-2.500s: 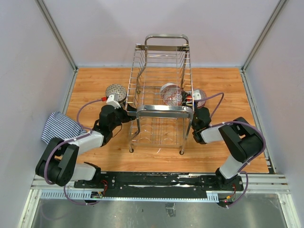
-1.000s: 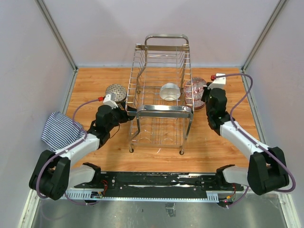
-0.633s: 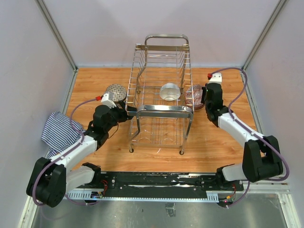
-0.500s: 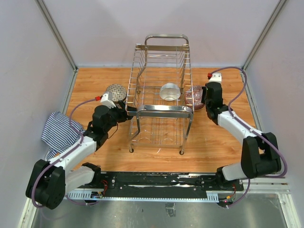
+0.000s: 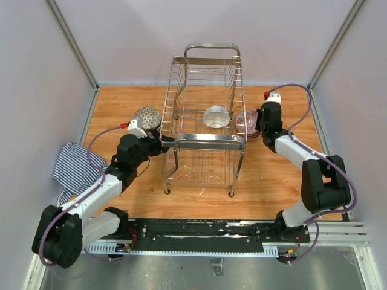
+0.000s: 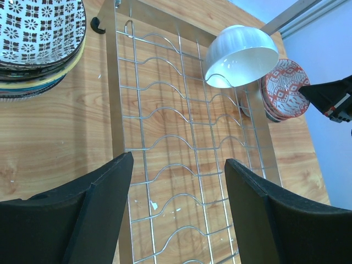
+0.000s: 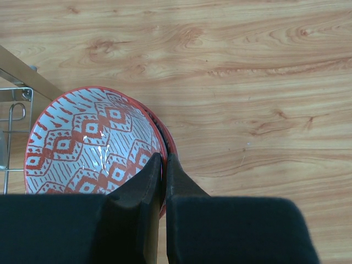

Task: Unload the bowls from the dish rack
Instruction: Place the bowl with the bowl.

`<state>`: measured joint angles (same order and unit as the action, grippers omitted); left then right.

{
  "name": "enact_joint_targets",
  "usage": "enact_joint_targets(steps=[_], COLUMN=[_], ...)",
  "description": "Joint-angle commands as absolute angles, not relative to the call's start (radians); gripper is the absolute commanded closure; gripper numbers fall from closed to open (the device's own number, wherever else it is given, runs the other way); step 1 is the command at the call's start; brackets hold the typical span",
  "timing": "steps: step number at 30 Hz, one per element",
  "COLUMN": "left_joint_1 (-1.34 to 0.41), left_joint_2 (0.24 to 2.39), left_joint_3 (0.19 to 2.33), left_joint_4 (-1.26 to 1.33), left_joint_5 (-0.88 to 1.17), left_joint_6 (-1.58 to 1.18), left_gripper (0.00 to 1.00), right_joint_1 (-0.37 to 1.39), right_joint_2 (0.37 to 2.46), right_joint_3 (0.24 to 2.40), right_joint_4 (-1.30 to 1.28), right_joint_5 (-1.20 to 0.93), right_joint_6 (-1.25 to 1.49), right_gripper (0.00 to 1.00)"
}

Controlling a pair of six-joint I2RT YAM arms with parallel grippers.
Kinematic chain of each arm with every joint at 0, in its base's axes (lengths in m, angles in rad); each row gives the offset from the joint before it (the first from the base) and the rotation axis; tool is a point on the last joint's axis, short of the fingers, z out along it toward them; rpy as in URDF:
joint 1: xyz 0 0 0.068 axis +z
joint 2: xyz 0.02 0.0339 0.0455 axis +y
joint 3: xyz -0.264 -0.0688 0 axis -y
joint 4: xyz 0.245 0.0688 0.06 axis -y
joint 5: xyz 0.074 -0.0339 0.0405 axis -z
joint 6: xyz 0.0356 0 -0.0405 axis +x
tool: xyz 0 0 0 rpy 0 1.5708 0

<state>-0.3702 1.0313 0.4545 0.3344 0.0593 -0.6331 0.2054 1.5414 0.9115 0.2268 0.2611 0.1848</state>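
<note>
Patterned bowls [image 5: 147,118] are sitting stacked on the tabletop [image 5: 115,109] left of the dish rack [image 5: 210,139]. The left claw [image 6: 179,165] is hovering spread apart. A white bowl [image 5: 216,116] is lying inside the rack. The right claw [image 7: 163,159] is pinching a red-patterned bowl [image 7: 88,143] just right of it.

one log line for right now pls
left pincer: open, beside dish rack | right pincer: shut on red patterned bowl rim, outside rack | white bowl: in rack | dark patterned bowls: left of rack
</note>
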Motion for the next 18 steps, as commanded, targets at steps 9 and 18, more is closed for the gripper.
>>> enact_joint_targets(steps=[9, 18], left_joint_1=[-0.377, -0.377], left_joint_2=[1.066, 1.047], left_joint_3=[0.483, 0.481], left_joint_4=[0.333, 0.322], left_joint_5=[0.061, 0.055], left_joint_6=[-0.628, -0.629], left_gripper=[0.28, 0.28], right_joint_1=[0.149, 0.144], right_joint_2=[1.551, 1.521], right_joint_3=[0.919, 0.888], right_joint_4=[0.262, 0.231], right_joint_5=[0.178, 0.134], right_joint_6=[0.260, 0.301], right_gripper=[0.99, 0.99])
